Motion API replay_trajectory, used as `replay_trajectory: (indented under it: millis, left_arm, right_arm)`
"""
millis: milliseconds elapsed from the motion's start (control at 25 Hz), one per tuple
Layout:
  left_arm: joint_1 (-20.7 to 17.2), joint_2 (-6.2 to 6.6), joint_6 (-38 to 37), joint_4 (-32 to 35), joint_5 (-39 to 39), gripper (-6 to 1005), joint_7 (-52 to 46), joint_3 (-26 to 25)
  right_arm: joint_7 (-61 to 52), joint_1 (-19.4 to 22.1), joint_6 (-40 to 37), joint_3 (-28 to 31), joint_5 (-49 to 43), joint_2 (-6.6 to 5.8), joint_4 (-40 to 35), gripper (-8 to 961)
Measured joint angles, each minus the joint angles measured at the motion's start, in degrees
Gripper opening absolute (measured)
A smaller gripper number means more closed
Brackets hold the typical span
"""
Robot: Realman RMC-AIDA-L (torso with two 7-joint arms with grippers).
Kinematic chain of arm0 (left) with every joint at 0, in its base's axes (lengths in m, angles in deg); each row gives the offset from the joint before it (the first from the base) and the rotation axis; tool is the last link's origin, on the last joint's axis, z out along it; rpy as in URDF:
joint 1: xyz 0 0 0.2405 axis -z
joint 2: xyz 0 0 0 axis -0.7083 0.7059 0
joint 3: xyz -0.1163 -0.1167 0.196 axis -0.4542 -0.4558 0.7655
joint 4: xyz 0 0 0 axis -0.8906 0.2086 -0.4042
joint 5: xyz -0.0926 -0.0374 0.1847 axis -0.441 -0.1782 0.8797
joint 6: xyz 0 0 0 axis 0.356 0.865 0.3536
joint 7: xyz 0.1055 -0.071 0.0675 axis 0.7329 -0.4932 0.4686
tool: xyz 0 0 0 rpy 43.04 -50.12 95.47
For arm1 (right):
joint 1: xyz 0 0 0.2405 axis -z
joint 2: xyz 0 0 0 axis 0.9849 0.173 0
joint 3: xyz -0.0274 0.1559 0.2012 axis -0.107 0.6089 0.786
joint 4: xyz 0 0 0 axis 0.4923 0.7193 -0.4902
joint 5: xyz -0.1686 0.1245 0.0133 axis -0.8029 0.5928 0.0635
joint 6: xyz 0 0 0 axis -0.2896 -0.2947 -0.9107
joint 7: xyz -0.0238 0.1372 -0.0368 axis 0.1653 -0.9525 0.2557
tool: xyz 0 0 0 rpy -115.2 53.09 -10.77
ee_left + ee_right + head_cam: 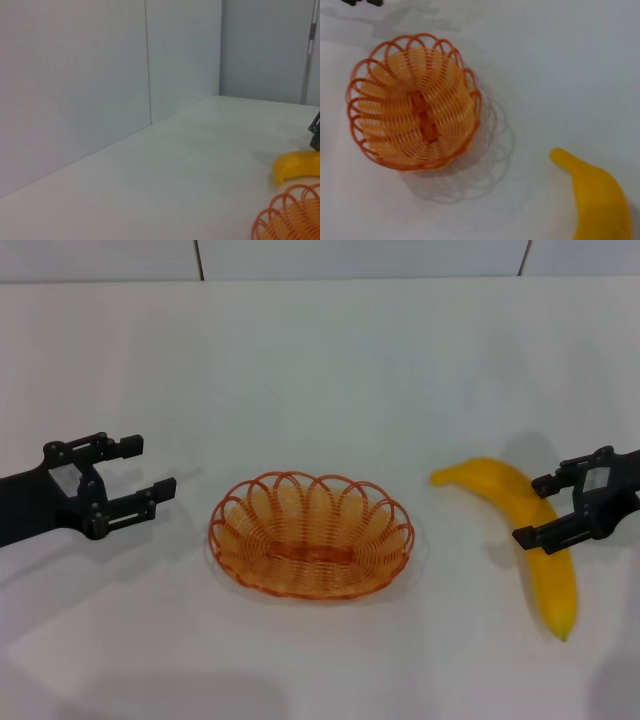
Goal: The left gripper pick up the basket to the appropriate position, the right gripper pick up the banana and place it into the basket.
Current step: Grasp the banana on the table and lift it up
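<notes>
The orange wire basket (250, 530) sits empty on the white table, in the middle of the head view. My left gripper (152, 467) hangs open a short way to its left, not touching it. The yellow banana (505, 490) lies to the basket's right, its dark tip toward the near edge. My right gripper (535, 510) is open over the banana's middle, one finger on each side. The left wrist view catches the basket's rim (290, 215) and the banana's end (295, 165). The right wrist view shows the basket (415, 100) and the banana (600, 195) from above.
The white table (320, 360) runs back to a pale panelled wall (360, 258). Only the basket, the banana and my two arms are on or over it.
</notes>
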Motion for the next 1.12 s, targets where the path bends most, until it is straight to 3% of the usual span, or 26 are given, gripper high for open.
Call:
replay_trajectory:
  millis: [400, 1120]
  left_arm:
    - [-0.12, 0.03, 0.10, -1.03, 0.01, 713, 0.10, -0.34]
    - [0.03, 0.00, 0.08, -1.04, -0.08, 713, 0.12, -0.34]
  right_arm:
    - [-0.65, 0.32, 4.21, 0.47, -0.18, -0.09, 1.22, 885]
    - [-0.82, 0.39, 4.98, 0.07, -0.17, -0.01, 3.86, 885]
